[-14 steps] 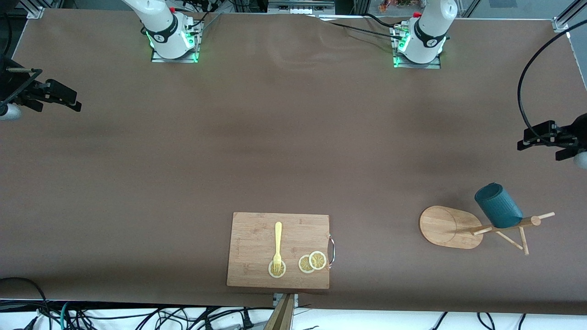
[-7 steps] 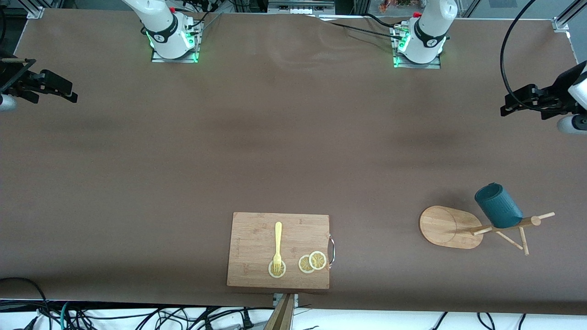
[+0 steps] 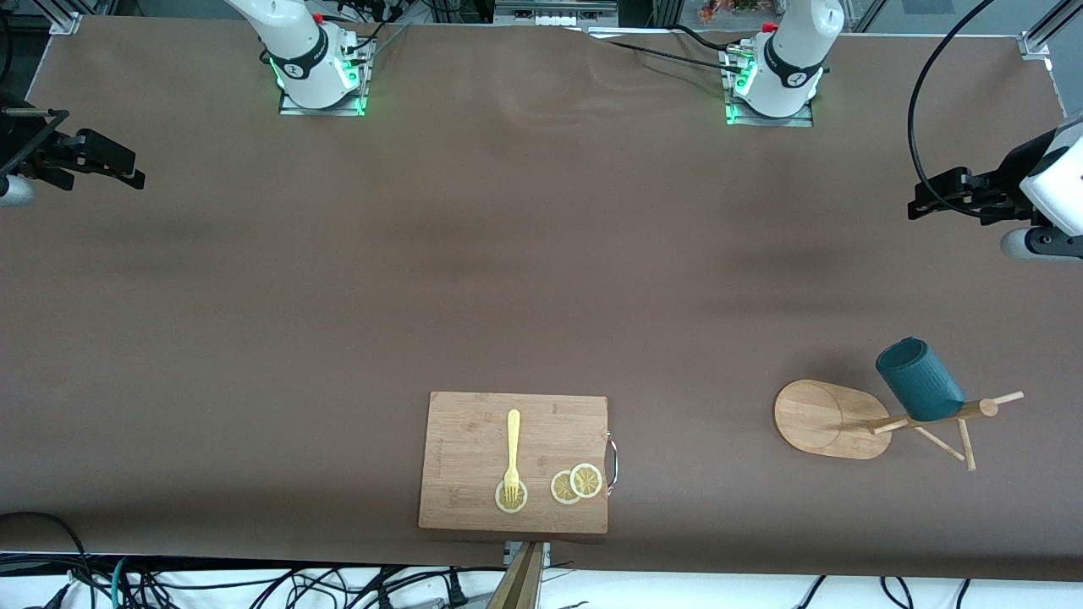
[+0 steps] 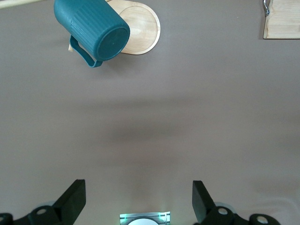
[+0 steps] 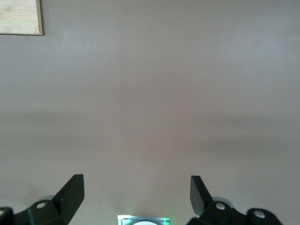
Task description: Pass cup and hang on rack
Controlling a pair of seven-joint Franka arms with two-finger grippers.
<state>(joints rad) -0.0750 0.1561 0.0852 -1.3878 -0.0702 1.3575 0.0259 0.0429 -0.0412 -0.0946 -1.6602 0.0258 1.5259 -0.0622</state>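
The dark teal ribbed cup (image 3: 920, 380) hangs on the light wooden rack (image 3: 822, 419) near the left arm's end of the table, with no gripper touching it. In the left wrist view the cup (image 4: 93, 30) shows its closed bottom and its handle, with the rack's oval base (image 4: 140, 28) beneath it. My left gripper (image 3: 927, 197) is open and empty, up in the air over bare table at that end, well apart from the rack; its fingers (image 4: 75, 199) stand wide apart. My right gripper (image 3: 127, 169) is open and empty over the table's other end.
A rectangular bamboo cutting board (image 3: 514, 461) lies near the front edge at the middle, with a yellow fork (image 3: 513, 452) and lemon slices (image 3: 576, 484) on it. Its corner shows in the left wrist view (image 4: 283, 21) and the right wrist view (image 5: 18, 16).
My left gripper has risen and drawn away from the rack, toward its base. The cup has stayed hanging on the rack. The right gripper has barely shifted.
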